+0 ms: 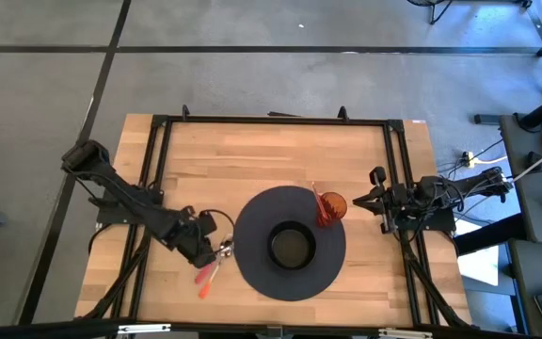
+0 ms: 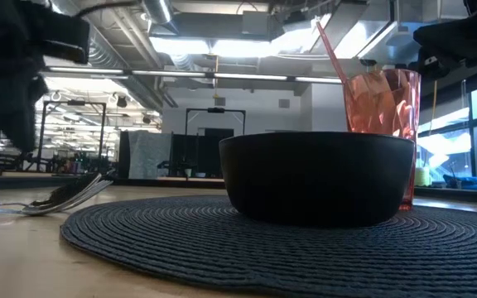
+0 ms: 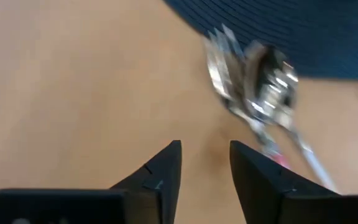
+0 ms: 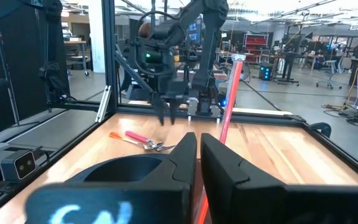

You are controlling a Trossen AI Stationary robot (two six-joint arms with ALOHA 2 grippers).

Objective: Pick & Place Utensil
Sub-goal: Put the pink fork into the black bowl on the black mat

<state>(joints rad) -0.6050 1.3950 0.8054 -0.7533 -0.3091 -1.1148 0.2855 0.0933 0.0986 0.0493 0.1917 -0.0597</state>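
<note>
Two utensils, a fork and a spoon with pink and orange handles [image 1: 205, 278], lie on the wooden table just left of a round dark placemat [image 1: 252, 273]. Their metal heads [image 3: 253, 87] rest against the mat's edge. My left gripper [image 1: 212, 247] is open and hovers low over the wood beside the utensil heads, fingers [image 3: 166, 165] pointing down, touching nothing. In the low view the utensils [image 2: 65, 197] lie below it. My right gripper [image 4: 197, 149] waits shut at the table's right edge [image 1: 381, 202].
A black bowl [image 1: 292, 245] sits in the middle of the placemat, and an orange tumbler [image 1: 331, 207] with a pink straw stands on the mat's far right part. The black frame rails [image 1: 158, 169] run along the table's sides. Bare wood lies on the far half.
</note>
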